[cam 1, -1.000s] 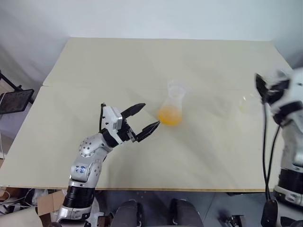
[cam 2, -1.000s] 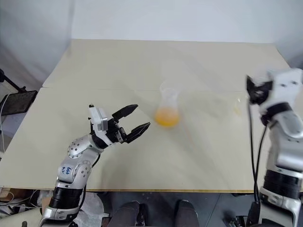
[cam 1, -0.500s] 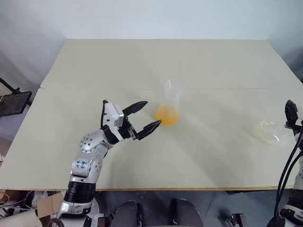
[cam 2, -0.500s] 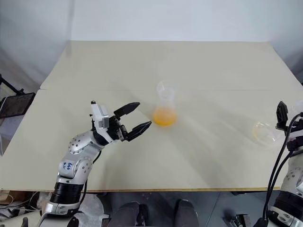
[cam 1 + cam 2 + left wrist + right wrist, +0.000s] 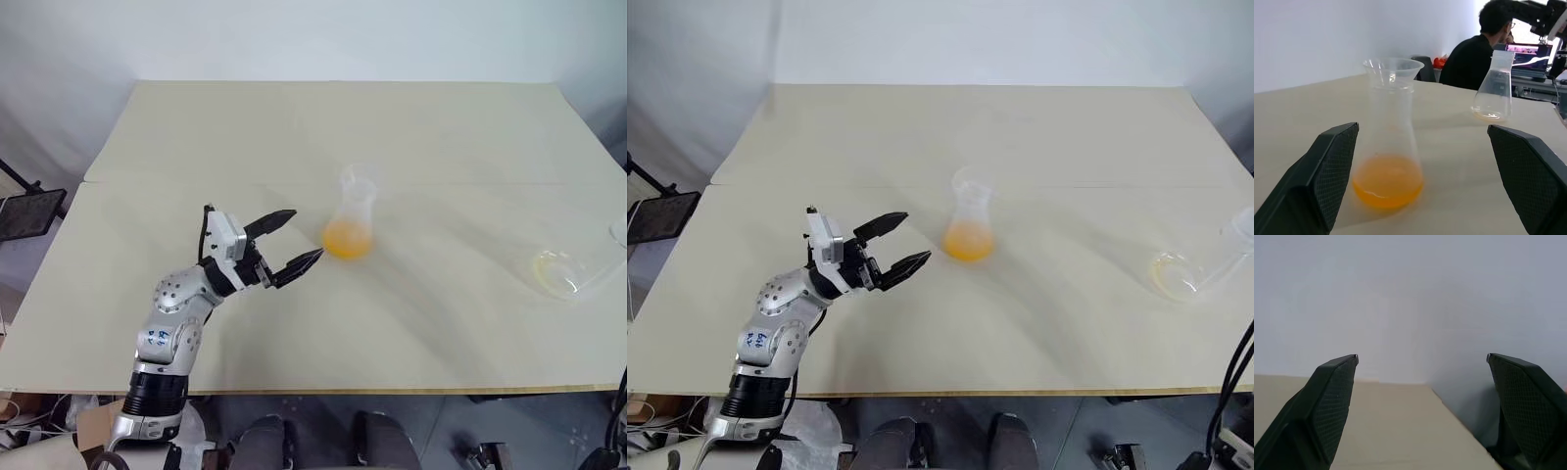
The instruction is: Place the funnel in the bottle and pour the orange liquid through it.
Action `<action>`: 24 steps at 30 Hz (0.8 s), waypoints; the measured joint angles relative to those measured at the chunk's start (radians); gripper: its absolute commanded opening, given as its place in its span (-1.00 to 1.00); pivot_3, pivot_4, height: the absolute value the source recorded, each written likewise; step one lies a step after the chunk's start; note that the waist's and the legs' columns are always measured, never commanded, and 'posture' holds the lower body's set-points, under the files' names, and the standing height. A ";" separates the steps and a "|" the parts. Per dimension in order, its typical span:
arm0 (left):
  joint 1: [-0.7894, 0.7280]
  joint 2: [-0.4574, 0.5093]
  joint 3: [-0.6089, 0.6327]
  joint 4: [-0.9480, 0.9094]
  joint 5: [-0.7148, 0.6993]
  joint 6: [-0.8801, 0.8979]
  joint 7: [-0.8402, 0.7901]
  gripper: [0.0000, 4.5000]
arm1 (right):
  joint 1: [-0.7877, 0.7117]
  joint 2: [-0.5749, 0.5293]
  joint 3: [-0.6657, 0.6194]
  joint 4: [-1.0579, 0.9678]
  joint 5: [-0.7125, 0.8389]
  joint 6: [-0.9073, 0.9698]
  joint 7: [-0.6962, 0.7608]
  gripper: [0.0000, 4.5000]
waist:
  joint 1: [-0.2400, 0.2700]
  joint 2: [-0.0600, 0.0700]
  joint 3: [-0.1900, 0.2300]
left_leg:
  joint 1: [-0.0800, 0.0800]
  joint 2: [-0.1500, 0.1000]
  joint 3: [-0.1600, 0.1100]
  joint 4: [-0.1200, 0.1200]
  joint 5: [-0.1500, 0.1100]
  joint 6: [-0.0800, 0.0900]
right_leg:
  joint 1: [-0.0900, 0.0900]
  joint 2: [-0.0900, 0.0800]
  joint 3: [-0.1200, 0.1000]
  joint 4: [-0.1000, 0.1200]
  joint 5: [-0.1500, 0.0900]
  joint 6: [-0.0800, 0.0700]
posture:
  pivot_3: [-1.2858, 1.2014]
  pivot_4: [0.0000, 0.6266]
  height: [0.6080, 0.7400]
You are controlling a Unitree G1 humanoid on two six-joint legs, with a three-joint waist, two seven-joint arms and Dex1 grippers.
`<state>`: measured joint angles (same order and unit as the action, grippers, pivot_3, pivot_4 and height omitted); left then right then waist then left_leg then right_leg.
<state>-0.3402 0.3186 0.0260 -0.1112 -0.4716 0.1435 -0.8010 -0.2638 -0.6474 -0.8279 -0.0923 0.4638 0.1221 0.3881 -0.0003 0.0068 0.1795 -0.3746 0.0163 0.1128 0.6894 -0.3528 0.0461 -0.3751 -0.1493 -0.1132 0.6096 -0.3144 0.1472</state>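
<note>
In the left eye view, the bottle (image 5: 352,221) is seen standing upright at the centre of the table (image 5: 294,127), the orange liquid (image 5: 348,239) pooled in its base and the clear funnel (image 5: 360,183) seated in its neck; the left gripper (image 5: 294,241) is being held with its jaws spread wide just left of it, apart from the glass. An emptied flask (image 5: 563,272) is set down at the right edge of the frame. In the left wrist view, the bottle is framed between the black fingers (image 5: 1327,166), with the flask in the upper right and a person (image 5: 1474,56) seated beyond it. In the right wrist view, the right gripper (image 5: 1422,363) is shown spread wide, with nothing held, against the wall (image 5: 1410,293) and the table edge. The pour is judged done; what is called for next is probably only clearing the arms away.
</note>
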 measured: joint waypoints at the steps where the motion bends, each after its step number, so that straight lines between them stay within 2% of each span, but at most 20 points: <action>1: 0.002 0.004 0.001 0.000 -0.001 0.001 -0.002 1.00 | 0.000 -0.015 0.014 -0.002 0.002 -0.007 0.023 0.97 | 0.000 0.000 0.000 | 0.000 0.000 0.000 0.000 0.000 0.000 | 0.000 0.000 0.000 0.000 0.000 0.000 | 0.03 -0.52 1.00; 4: 0.018 0.062 0.025 0.002 -0.017 0.009 -0.048 1.00 | 0.007 -0.064 0.165 -0.102 0.109 0.025 0.234 0.97 | -0.003 0.000 0.000 | 0.002 0.002 0.001 -0.001 0.000 0.000 | 0.000 0.001 0.000 0.001 0.000 0.000 | 0.03 -0.52 1.00; 5: 0.039 0.113 0.042 0.002 -0.022 0.011 -0.082 1.00 | 0.056 -0.067 0.238 -0.160 0.166 0.062 0.328 0.97 | -0.001 0.000 0.000 | 0.002 0.002 0.000 -0.002 0.000 0.000 | 0.000 0.001 0.000 0.000 0.000 0.000 | 0.03 -0.52 1.00; 8: 0.079 0.185 0.079 0.005 -0.025 0.011 -0.130 1.00 | 0.189 -0.090 0.339 -0.189 0.176 0.066 0.499 0.97 | 0.015 0.000 0.000 | 0.001 -0.001 0.000 -0.002 -0.001 0.001 | 0.000 -0.001 0.000 -0.002 0.000 0.001 | 0.03 -0.52 1.00; 15: 0.183 0.296 0.114 0.004 0.012 -0.025 -0.185 1.00 | 0.426 -0.129 0.389 -0.213 0.145 -0.078 0.821 0.97 | 0.026 -0.001 0.000 | 0.001 -0.001 0.000 -0.002 -0.001 0.002 | 0.002 -0.001 0.000 -0.005 0.001 0.002 | 0.03 -0.52 1.00; 19: 0.200 0.317 0.117 0.003 0.028 -0.052 -0.197 1.00 | 0.493 -0.132 0.388 -0.173 0.122 -0.134 0.904 0.97 | 0.023 -0.001 0.001 | 0.002 0.000 0.001 -0.002 -0.001 0.002 | 0.002 -0.001 0.001 -0.005 0.001 0.002 | 0.03 -0.52 1.00; 24: 0.199 0.320 0.122 0.003 0.028 -0.063 -0.192 1.00 | 0.518 -0.132 0.387 -0.169 0.117 -0.167 0.935 0.97 | 0.023 -0.001 0.001 | 0.003 0.000 0.002 -0.003 -0.001 0.001 | 0.002 -0.001 0.002 -0.004 0.001 0.001 | 0.03 -0.52 1.00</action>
<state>-0.1414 0.6383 0.1481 -0.1079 -0.4433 0.0802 -0.9934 0.2537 -0.7798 -0.4409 -0.2616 0.5804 -0.0446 1.3235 0.0227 0.0059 0.1801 -0.3714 0.0167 0.1145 0.6863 -0.3540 0.0471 -0.3735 -0.1501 -0.1116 0.6052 -0.3135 0.1485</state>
